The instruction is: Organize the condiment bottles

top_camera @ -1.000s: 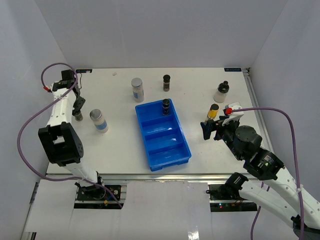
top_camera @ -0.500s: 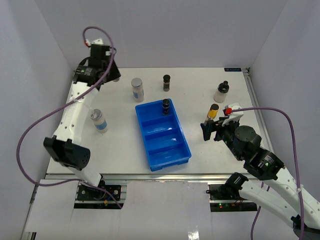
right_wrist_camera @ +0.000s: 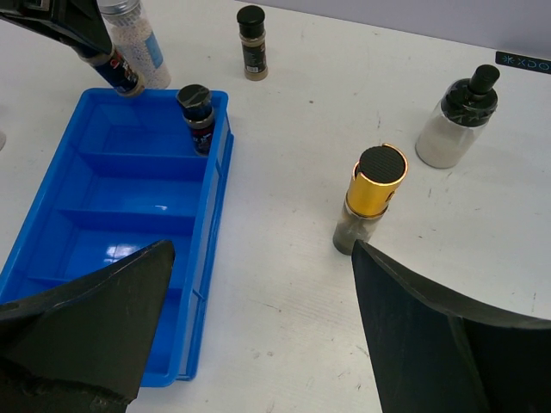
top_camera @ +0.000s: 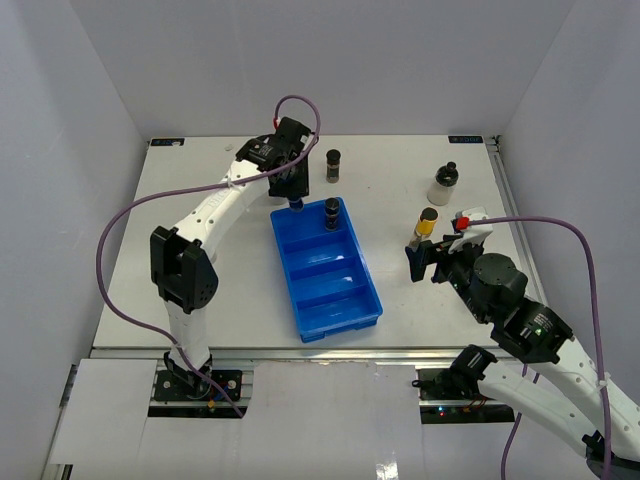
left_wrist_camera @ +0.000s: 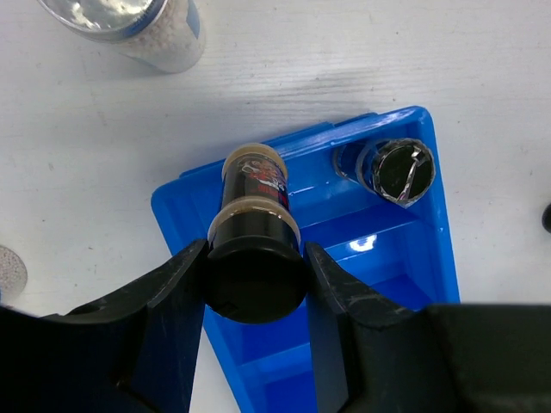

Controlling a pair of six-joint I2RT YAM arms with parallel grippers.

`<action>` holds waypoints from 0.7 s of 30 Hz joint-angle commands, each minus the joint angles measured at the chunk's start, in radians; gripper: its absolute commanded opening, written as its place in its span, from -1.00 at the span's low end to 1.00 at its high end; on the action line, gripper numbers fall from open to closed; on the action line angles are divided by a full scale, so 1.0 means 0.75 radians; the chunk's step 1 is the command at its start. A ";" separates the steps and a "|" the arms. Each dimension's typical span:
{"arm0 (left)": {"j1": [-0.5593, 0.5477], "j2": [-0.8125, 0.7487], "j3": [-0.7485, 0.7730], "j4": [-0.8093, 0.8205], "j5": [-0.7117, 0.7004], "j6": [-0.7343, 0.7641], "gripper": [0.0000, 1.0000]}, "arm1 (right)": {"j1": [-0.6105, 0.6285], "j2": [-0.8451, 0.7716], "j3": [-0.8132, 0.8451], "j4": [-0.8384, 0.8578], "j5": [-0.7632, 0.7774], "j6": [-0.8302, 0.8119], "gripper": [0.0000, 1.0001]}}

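My left gripper [top_camera: 293, 196] is shut on the black cap of a dark spice jar [left_wrist_camera: 253, 185] and holds it tilted over the far-left corner of the blue tray [top_camera: 335, 300]. That held jar also shows in the right wrist view [right_wrist_camera: 116, 73]. A second dark jar [top_camera: 331, 213] stands in the tray's far compartment. A third dark jar [top_camera: 333, 165] stands behind the tray. A yellow dark-capped bottle [top_camera: 426, 227] and a whitish black-capped bottle [top_camera: 443, 184] stand at the right. A clear silver-lidded jar [right_wrist_camera: 138, 39] stands just beyond the held jar. My right gripper [top_camera: 422, 262] is open and empty, just in front of the yellow bottle.
The tray [right_wrist_camera: 103, 206] has several compartments; the near ones hold nothing. The left arm's links stretch across the table's left half and hide what lies under them. White walls close in the left, back and right.
My left arm has swung from the table's far left edge to the tray's far-left corner, carrying the dark jar. The right arm has barely moved.
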 commanded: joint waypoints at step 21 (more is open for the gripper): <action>-0.080 0.068 -0.107 0.121 0.055 -0.036 -0.76 | -0.006 0.018 0.002 0.053 0.035 -0.016 0.80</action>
